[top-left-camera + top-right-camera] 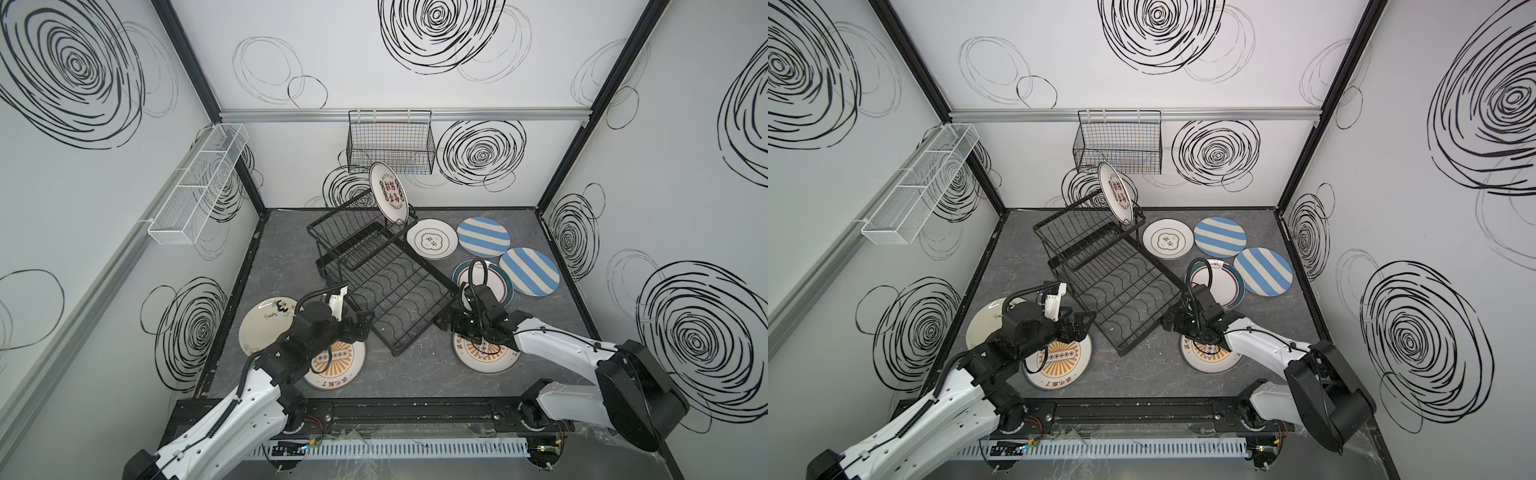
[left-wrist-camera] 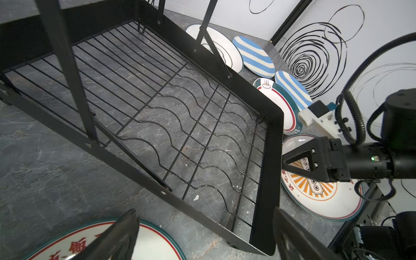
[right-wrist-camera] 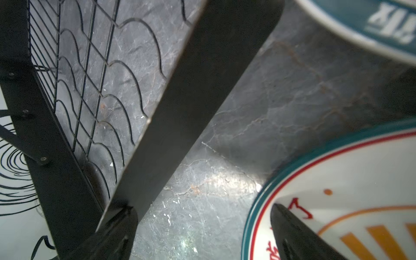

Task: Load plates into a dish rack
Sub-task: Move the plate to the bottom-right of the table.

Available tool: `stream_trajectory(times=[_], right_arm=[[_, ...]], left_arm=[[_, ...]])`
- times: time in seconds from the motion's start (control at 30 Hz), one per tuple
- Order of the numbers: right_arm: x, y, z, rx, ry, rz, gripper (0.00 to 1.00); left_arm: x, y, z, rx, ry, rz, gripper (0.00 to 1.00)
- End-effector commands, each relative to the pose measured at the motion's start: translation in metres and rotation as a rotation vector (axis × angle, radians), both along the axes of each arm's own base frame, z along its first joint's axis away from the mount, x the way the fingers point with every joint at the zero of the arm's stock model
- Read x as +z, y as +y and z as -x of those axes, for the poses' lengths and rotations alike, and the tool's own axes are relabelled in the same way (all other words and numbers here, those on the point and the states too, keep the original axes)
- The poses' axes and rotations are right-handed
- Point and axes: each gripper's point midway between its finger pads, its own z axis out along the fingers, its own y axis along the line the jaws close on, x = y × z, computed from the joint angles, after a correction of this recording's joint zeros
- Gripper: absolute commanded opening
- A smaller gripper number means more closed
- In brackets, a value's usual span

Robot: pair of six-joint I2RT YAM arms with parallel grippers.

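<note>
The black dish rack (image 1: 374, 286) sits askew in the middle of the table. A red-character plate (image 1: 388, 198) stands upright in its upper basket. The other plates lie flat: white emblem (image 1: 432, 239), two blue-striped (image 1: 483, 236) (image 1: 529, 271), green-red rimmed (image 1: 498, 286), two orange sunburst (image 1: 340, 368) (image 1: 486, 357), and cream script (image 1: 266, 326). My left gripper (image 2: 207, 236) hangs open at the rack's near corner (image 2: 265, 243), above a sunburst plate. My right gripper (image 3: 202, 234) is open at the rack's end wall (image 3: 193, 90), with one finger (image 3: 297, 234) over the sunburst plate (image 3: 360, 180).
A black mesh basket (image 1: 390, 143) hangs on the back wall. A white mesh tray (image 1: 199, 187) is fixed to the left wall. Walls enclose the table on three sides. Bare grey tabletop (image 1: 415, 374) shows between the two sunburst plates.
</note>
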Motion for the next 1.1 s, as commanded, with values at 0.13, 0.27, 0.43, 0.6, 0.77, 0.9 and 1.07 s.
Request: stream_trajectory(times=[0.13, 0.27, 0.43, 0.6, 0.77, 0.9, 1.07], right_arm=[[0.033, 0.034, -0.013, 0.070, -0.111, -0.107, 0.97], [0.046, 0.046, -0.011, 0.122, -0.147, -0.142, 0.97], [0.048, 0.044, -0.010, 0.123, -0.157, -0.138, 0.97], [0.038, 0.030, -0.003, 0.097, -0.114, -0.068, 0.97], [0.030, -0.005, 0.002, 0.032, -0.077, 0.109, 0.96], [0.023, -0.053, 0.012, -0.081, 0.014, 0.298, 0.94], [0.021, -0.118, 0.031, -0.263, 0.112, 0.517, 0.91]], left_arm=[[0.014, 0.002, -0.004, 0.012, -0.040, 0.007, 0.96], [0.017, 0.004, -0.005, 0.019, -0.051, 0.003, 0.96], [0.017, 0.002, -0.005, 0.013, -0.047, -0.001, 0.96], [0.019, 0.002, -0.005, 0.012, -0.051, 0.001, 0.96], [0.018, 0.001, -0.005, 0.007, -0.049, 0.001, 0.96], [0.020, -0.001, -0.006, 0.002, -0.051, 0.002, 0.96], [0.022, -0.002, -0.008, 0.000, -0.050, 0.002, 0.96]])
